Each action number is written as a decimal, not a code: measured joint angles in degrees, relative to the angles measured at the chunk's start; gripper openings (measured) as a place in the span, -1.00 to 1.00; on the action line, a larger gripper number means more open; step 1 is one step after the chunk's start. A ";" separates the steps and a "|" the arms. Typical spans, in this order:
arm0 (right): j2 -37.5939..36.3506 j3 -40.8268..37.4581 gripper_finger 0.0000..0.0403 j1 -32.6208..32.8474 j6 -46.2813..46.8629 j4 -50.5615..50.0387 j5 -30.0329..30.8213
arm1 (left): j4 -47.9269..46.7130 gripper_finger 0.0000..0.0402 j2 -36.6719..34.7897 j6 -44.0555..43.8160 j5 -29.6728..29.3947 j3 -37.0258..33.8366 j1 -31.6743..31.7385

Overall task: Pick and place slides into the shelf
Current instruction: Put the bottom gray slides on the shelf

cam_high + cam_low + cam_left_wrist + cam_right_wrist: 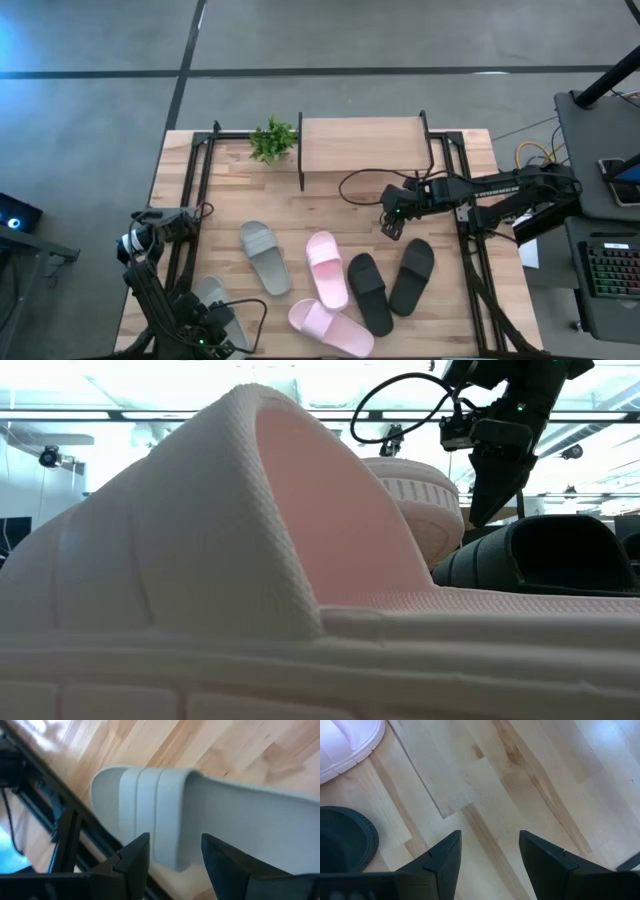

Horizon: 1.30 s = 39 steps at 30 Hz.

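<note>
Black slides (392, 281) lay side by side, just toward the table's front edge from the right gripper (392, 222), whose fingers hung released over bare wood; their long axes ran roughly toward the shelf (362, 144) behind it.

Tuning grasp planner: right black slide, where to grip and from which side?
Grip the black slide by its strap, the raised wide band near the shelf-side end, coming straight down from above. The right pincer, open, hovers over bare table just beyond that end, so the approach looks short.
</note>
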 joint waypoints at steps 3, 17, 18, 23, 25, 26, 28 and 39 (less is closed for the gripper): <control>0.00 0.00 -0.05 0.00 0.00 0.00 0.01 | 0.15 -0.18 -0.02 0.40 0.08 -0.30 0.03; -0.01 -0.02 -0.05 0.00 0.00 0.00 4.36 | 3.69 -0.18 0.20 0.85 0.81 -5.51 0.05; -0.02 -0.02 -0.05 0.00 0.00 0.00 4.36 | 4.39 -0.18 0.20 0.82 0.82 -6.31 0.06; -0.02 -0.02 -0.05 0.00 0.00 -0.04 4.36 | 6.57 -0.18 0.24 0.52 2.09 -9.91 0.14; -0.02 -0.04 -0.05 0.00 0.02 -0.04 4.36 | 6.55 -0.18 0.24 0.50 3.32 -11.14 0.16; -0.02 -0.04 -0.05 0.00 0.01 -0.04 4.36 | 6.63 -0.18 0.24 0.50 3.52 -11.67 0.16; -0.02 -0.04 -0.05 0.00 0.00 -0.04 4.36 | 6.57 -0.18 0.24 0.50 3.81 -12.59 0.16; -0.02 -0.04 -0.05 0.00 1.34 -0.02 4.34 | 3.40 -0.43 0.24 0.52 5.11 -15.69 0.18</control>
